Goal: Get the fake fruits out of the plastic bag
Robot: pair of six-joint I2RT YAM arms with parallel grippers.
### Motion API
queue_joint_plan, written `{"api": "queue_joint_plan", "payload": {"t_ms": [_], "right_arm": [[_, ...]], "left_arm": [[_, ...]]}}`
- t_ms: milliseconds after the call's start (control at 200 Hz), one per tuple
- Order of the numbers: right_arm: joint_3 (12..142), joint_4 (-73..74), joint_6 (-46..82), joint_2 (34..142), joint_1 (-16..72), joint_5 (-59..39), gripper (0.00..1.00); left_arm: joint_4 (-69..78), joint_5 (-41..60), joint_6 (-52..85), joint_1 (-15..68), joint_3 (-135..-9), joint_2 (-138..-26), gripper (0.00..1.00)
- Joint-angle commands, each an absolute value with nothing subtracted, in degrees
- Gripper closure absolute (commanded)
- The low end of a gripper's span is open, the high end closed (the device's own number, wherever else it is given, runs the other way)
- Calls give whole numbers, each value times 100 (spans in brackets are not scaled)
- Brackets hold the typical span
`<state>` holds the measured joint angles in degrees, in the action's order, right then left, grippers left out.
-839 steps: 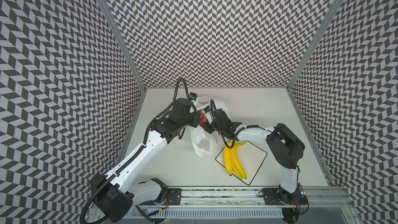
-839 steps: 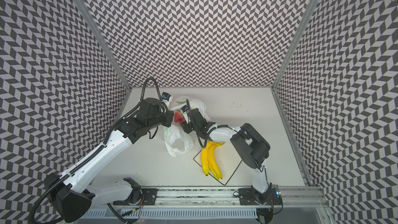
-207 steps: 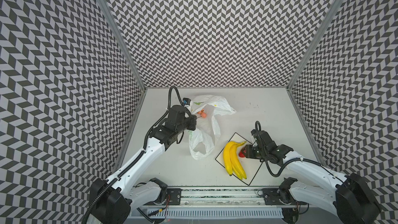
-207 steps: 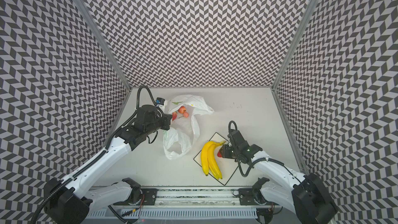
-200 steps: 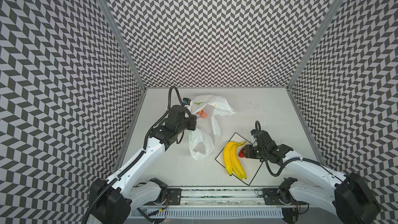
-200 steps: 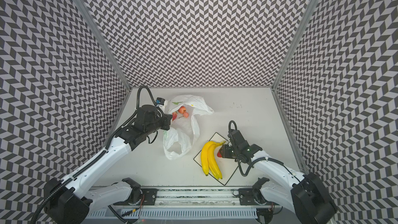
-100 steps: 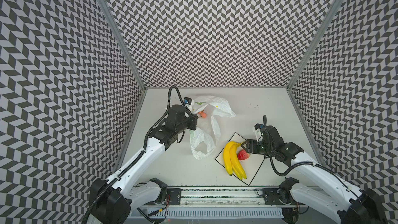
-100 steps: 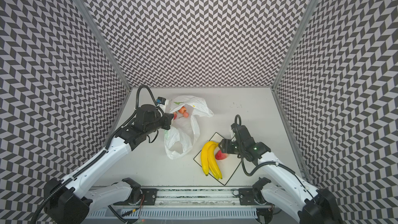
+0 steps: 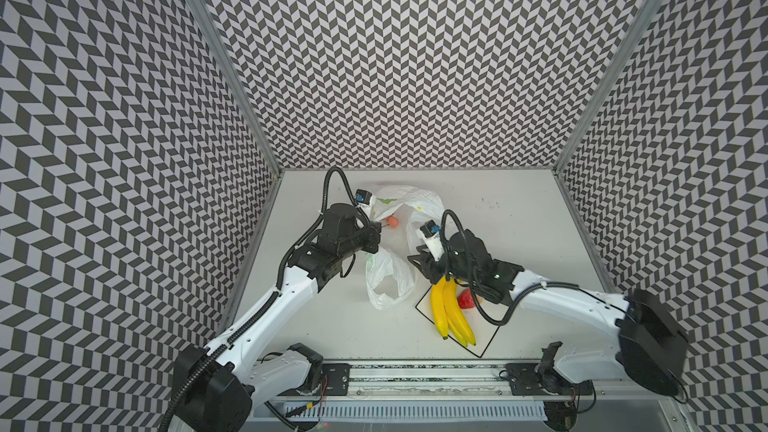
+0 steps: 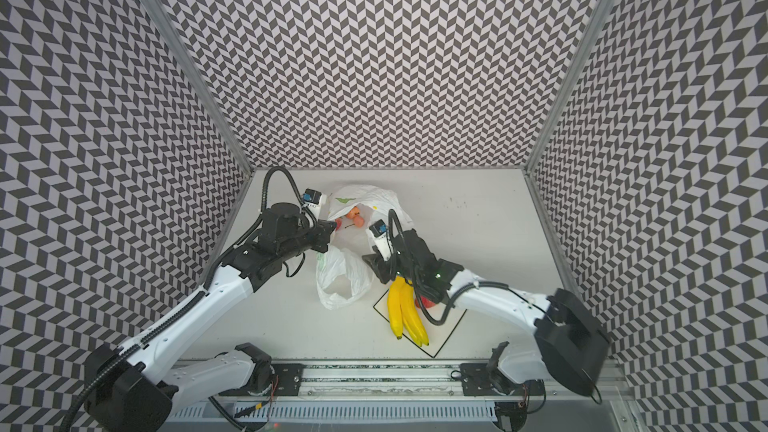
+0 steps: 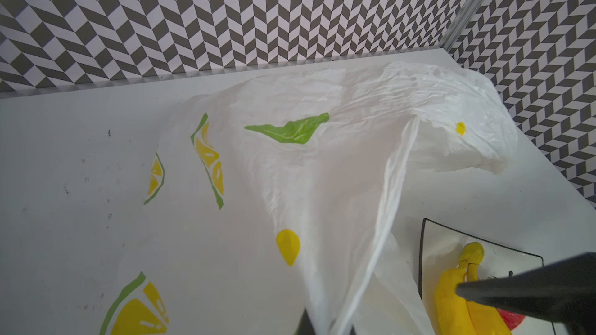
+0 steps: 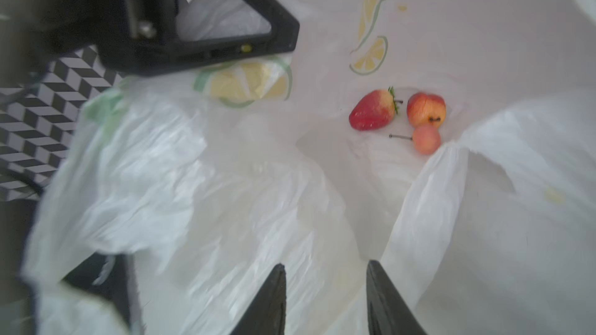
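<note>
Left of centre in a top view, the left gripper (image 9: 377, 228) was clamped on the thin, crinkly white lemon-print plastic bag (image 9: 415, 199). Inside lay a red strawberry (image 12: 372, 114) and two small peach-orange round fruits (image 12: 425, 109). They looked light, firm and likely slick, best pinched across the middle. The right gripper (image 12: 325, 267) had its fingers apart, empty. Lower right, glossy yellow bananas (image 9: 450, 311) rested on the black-rimmed white plate (image 9: 478, 338).

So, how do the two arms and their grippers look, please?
The left arm and right arm have white links, black joints and looping black cables. Each wrist carries a small white camera with a blue mark. The right gripper has black tapered fingers.
</note>
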<state>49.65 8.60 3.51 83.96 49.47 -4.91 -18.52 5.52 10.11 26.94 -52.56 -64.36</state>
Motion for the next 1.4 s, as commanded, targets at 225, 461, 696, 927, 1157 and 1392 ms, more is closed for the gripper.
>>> {"api": "queue_joint_plan", "payload": {"t_ms": [225,461,696,927,1157,1392], "right_arm": [[6196,2162,428,10537,5024,-316,67],[6840,1872,2799,11457,4845,-498,50],[7715,1805,4972,12113,4790,255,37],[8377,1011,6058,12702,4799,1554,31],[9270,330,6281,13319,4788,2572,32],[9731,-1,6460,13734,4786,2752,49]], "left_arm": [[-1778,857,1216,2653,-5170,-6236,100],[-1459,1028,1596,2653,-4909,-6080,100],[-1432,1317,1474,2654,-5006,-6118,100],[-1433,1551,1335,2677,-5249,-6206,100],[-1399,1646,1331,2730,-5265,-6163,100],[-1332,1519,1432,2749,-5205,-6040,100]]}}
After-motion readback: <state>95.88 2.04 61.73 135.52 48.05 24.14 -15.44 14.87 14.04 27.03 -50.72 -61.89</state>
